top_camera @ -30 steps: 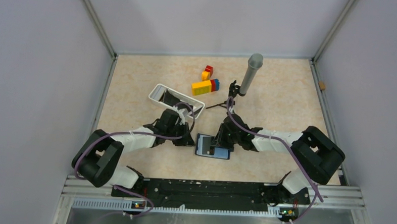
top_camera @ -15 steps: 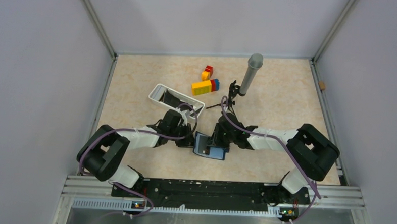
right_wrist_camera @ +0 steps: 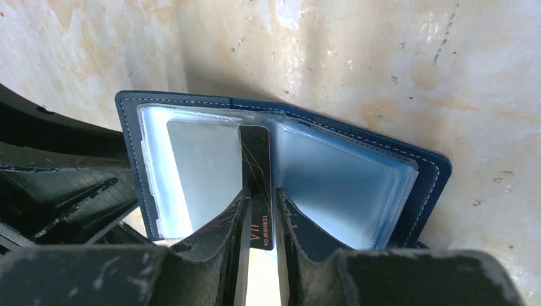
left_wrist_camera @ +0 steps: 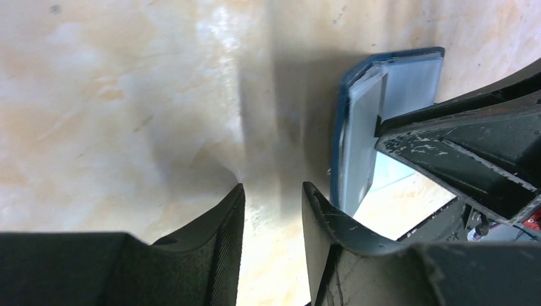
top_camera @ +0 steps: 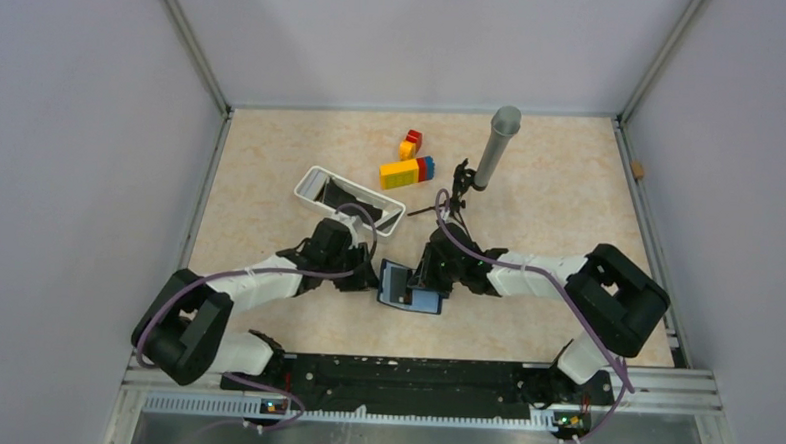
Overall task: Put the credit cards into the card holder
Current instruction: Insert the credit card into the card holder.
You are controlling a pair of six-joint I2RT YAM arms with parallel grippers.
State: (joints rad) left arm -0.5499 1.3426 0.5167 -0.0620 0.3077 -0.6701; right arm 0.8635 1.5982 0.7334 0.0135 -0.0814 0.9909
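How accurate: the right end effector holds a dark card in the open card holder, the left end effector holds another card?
Not very: the left wrist view shows the left end effector open and empty beside the card holder. The right end effector holds no card either; the dark card lies in the open card holder.

arms: two are counted, the left arm [top_camera: 266,277] and the right arm [top_camera: 537,273].
grippers: two are counted, the left gripper [left_wrist_camera: 272,194] and the right gripper [right_wrist_camera: 261,194].
card holder [right_wrist_camera: 332,178]: one is counted.
white tray [top_camera: 300,189]: one is counted.
credit cards [right_wrist_camera: 256,153]: one is made out plainly in the right wrist view; more dark cards [top_camera: 342,192] are seen in the white tray, but their number cannot be told.
toy-brick clusters: two are counted, a larger yellow, blue and red cluster [top_camera: 406,171] and a smaller yellow and red cluster [top_camera: 410,143].
grey cylinder [top_camera: 499,142]: one is counted.
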